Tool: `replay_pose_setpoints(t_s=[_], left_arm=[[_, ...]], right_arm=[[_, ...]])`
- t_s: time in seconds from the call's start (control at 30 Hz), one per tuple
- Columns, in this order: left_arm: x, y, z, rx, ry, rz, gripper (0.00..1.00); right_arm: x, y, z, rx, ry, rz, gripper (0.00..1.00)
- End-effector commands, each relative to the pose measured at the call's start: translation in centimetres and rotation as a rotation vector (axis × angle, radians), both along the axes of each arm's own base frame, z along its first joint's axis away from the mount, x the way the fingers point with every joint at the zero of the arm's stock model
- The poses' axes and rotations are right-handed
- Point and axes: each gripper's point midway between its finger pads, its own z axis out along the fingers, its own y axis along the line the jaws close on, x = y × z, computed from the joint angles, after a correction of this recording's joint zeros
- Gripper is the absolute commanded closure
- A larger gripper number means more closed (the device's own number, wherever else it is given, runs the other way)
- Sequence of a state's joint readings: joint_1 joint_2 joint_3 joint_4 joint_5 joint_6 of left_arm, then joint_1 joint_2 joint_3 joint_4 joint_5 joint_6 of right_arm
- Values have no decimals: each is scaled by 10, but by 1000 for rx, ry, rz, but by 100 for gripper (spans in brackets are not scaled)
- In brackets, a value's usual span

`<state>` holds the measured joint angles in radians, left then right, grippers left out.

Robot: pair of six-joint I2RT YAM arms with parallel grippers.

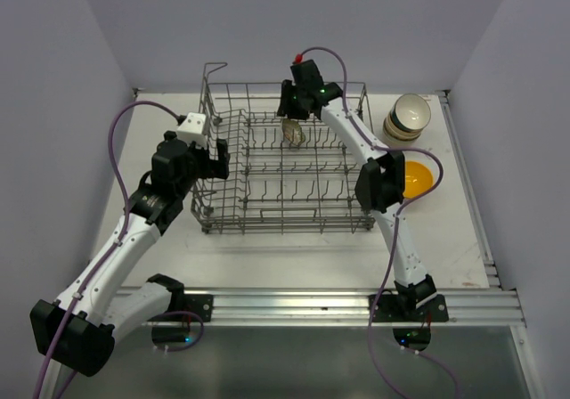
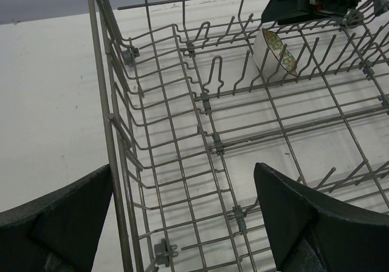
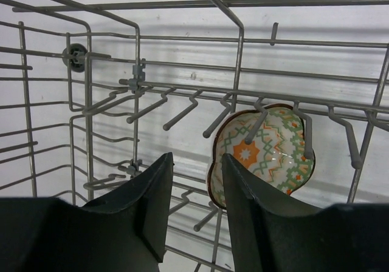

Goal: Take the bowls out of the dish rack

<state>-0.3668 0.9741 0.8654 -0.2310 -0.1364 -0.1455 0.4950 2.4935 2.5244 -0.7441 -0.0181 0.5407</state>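
The grey wire dish rack stands mid-table. One bowl, white with an orange and green pattern, stands on edge among the tines at the rack's far side. My right gripper hangs just above it. In the right wrist view the gripper is partly open. The bowl sits mostly beyond its right finger, only its left rim showing between the fingers. My left gripper is open and empty at the rack's left wall. In the left wrist view it straddles that wall, and the bowl shows far off.
A stack of cream bowls stands on the table at the back right, outside the rack. A yellow bowl lies in front of it, partly hidden by my right arm. The rack's raised wire loop is at its far left corner.
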Motion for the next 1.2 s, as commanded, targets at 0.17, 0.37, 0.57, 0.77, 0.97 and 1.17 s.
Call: replay_pose_setpoints(t_s=[0.17,0.37,0.57,0.77,0.97,1.17], left_arm=[[-4,-17,23,-48,-59,-82,0],[-4,-18,22,-47,-56,-87,0],[-4,-19,21,-47,-53,-90,0],[-4,-19,21,-47,-53,-93,0],[-4,-19,23,-49,-56,-92,0],[-4,-19,24,-49,-60,-94,0]], right_arm=[[-1,-6,14,6,-15,25,59],[-3,2,2,-3,-4,64,57],[-9,7,-17,-29,25,83,56],[-14,1,-41,-71,63,86,56],[-12,4,-51,-70,73,96,66],[-11,10,-45,-70,56,125,73]])
